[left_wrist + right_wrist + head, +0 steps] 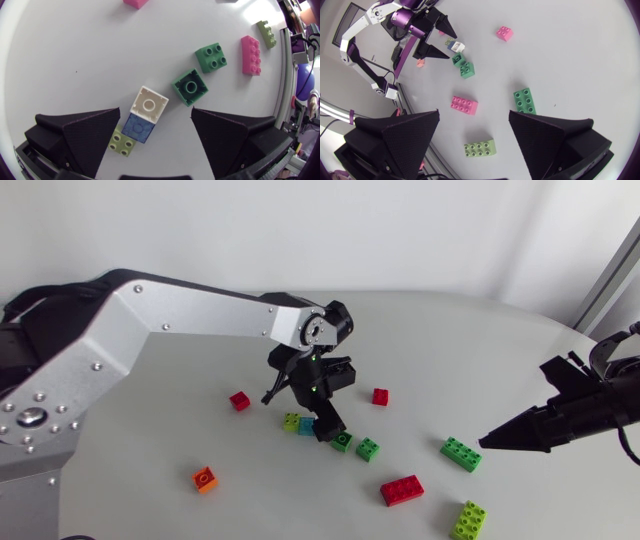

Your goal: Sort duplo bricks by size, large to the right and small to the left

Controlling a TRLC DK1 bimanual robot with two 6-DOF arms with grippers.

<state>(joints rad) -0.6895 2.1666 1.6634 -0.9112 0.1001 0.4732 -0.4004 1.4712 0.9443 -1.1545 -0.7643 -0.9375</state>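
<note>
My left gripper (324,423) hangs open over a cluster of small bricks at mid-table. In the left wrist view a white brick (149,103), a blue brick (137,128) and a lime brick (122,142) lie between its open fingers, nearer one finger. An upside-down small green brick (190,87) lies just ahead of the other finger. Further on lie a small green brick (368,448), the large green brick (461,453), the large red brick (401,490) and the large lime brick (469,520). My right gripper (488,443) stands open beside the large green brick, holding nothing.
Two small red bricks (240,400) (380,396) lie behind the cluster. A small orange brick (204,479) sits toward the front left. From the right wrist, the large green brick (524,100) and the large lime brick (480,148) lie ahead of the fingers.
</note>
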